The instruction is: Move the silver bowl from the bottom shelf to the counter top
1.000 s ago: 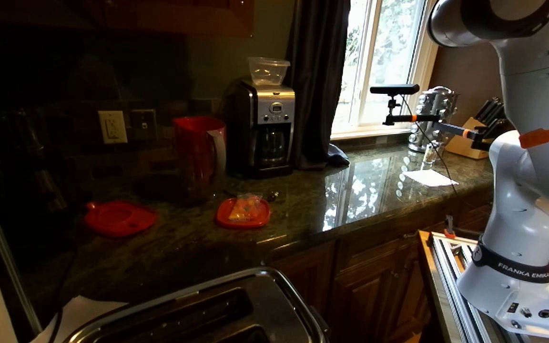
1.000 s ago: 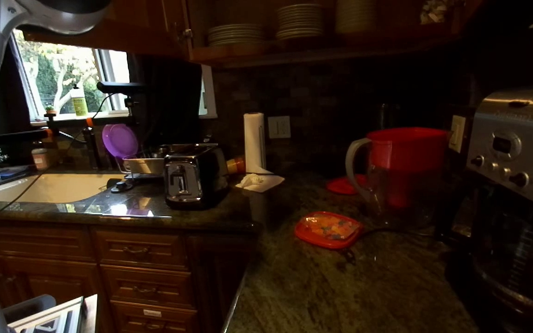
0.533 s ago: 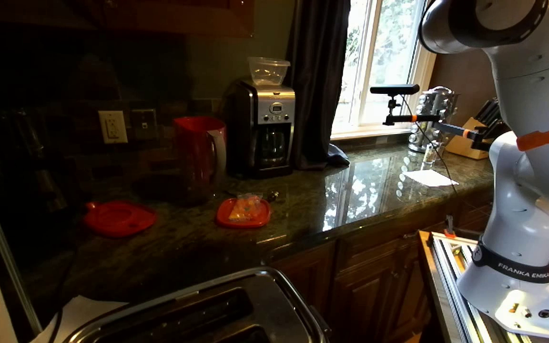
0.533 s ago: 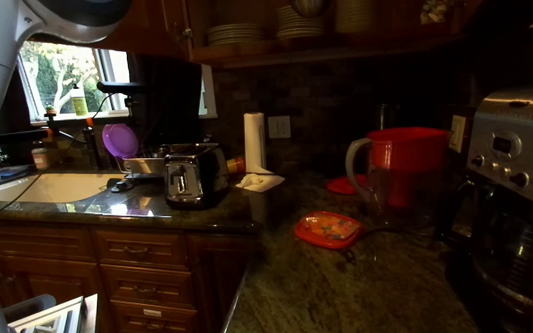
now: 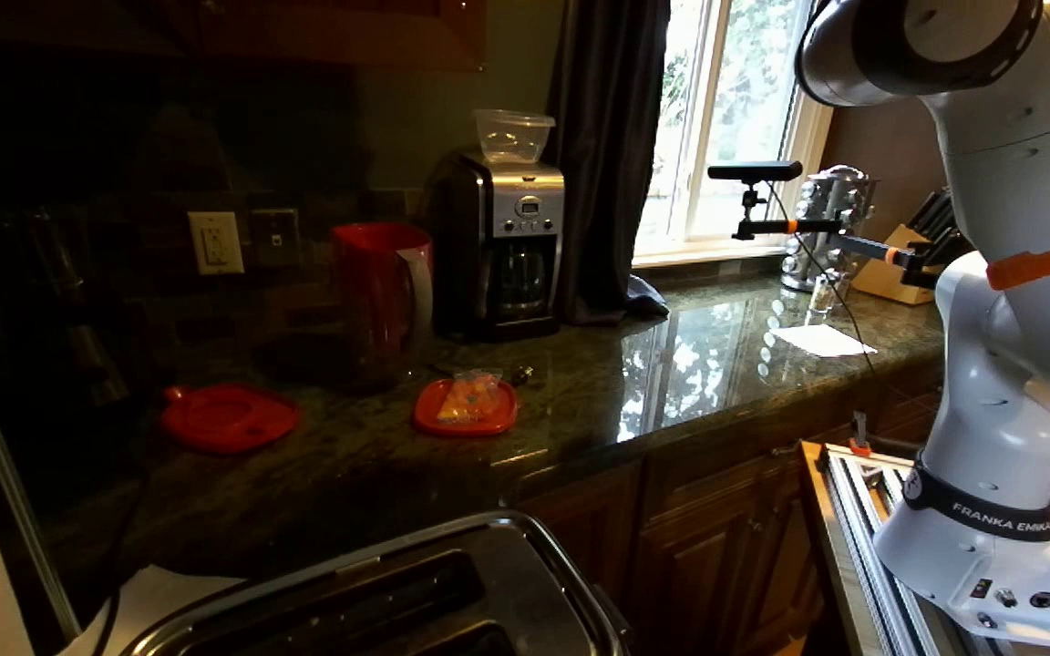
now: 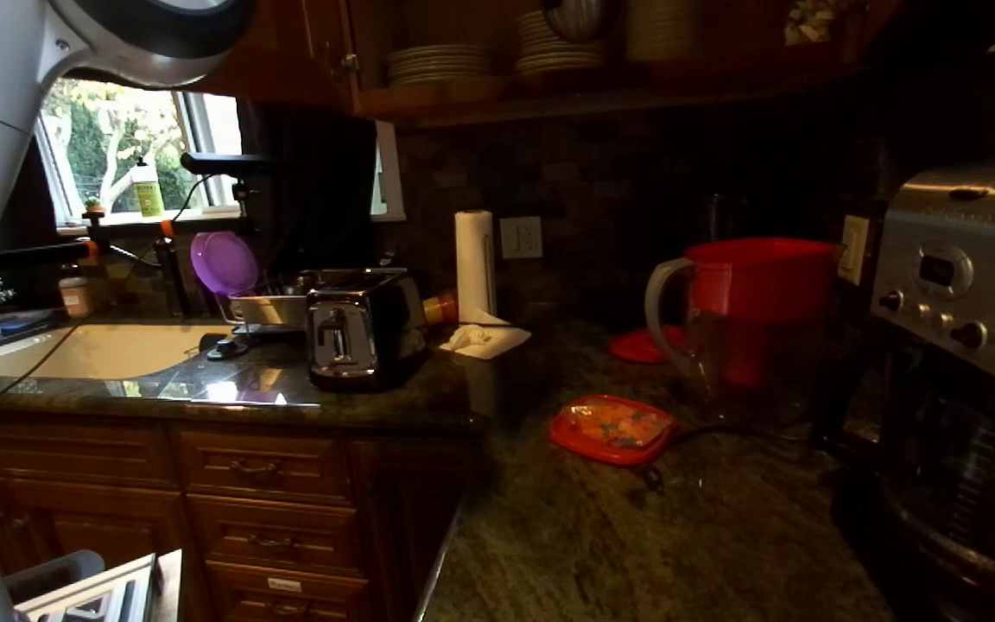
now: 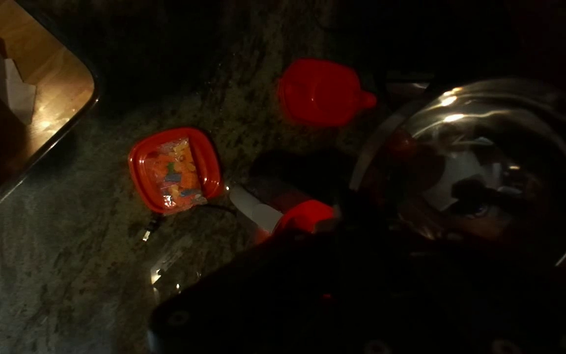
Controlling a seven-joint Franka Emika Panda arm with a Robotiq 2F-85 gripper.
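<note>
Nearest in the wrist view, the gripper [image 7: 354, 216], mostly in shadow, is closed on the rim of the silver bowl [image 7: 474, 167]. The bowl is held in the air; in an exterior view it shows at the top edge, before a stack of plates [image 6: 554, 57]. Beyond, a red jug [image 7: 307, 215] stands on the counter top [image 7: 67, 260]. Also on it lie a red plate [image 7: 210, 167] bearing a clear packet [image 7: 177, 174] and, apart from that, a flat red lid [image 7: 320, 93].
</note>
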